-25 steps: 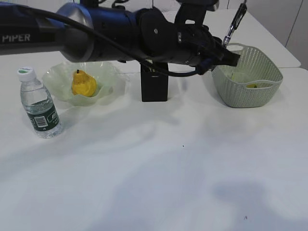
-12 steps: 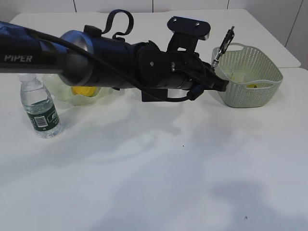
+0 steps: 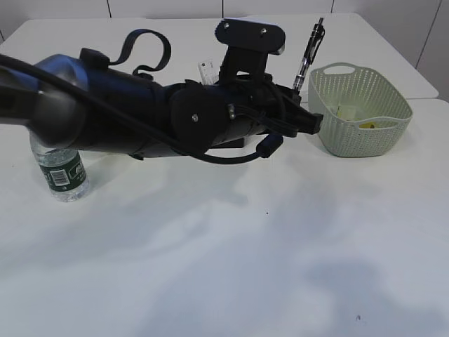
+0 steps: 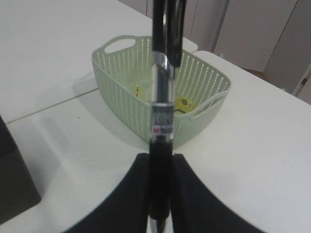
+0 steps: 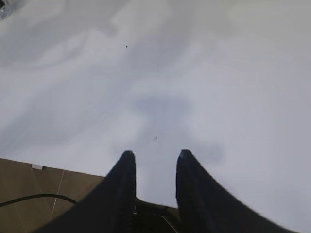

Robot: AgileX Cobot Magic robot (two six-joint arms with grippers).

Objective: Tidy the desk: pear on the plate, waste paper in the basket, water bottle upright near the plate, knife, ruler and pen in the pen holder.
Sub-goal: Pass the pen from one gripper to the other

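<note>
My left gripper [image 3: 307, 121] is shut on a black and clear pen [image 3: 309, 50] and holds it upright in the air, just left of the green basket [image 3: 382, 137]. The left wrist view shows the jaws [image 4: 160, 187] clamped on the pen's black grip [image 4: 162, 111], with the basket [image 4: 121, 99] behind it and yellow-marked paper [image 4: 182, 104] inside. The black pen holder shows only at that view's left edge [image 4: 12, 184]. The water bottle [image 3: 62, 172] stands upright at the left. The plate and pear are hidden behind my left arm. My right gripper [image 5: 154, 162] is open and empty.
My left arm [image 3: 140, 119] spans the table's back left half. A pale strip [image 3: 205, 70] sticks up behind it. The right gripper hovers by the table's front edge, with brown floor [image 5: 43, 179] beyond. The table's right edge lies past the basket.
My left arm has swung left with the pen, from over the basket's rim to just left of it. The arm now covers the plate, pear and pen holder.
</note>
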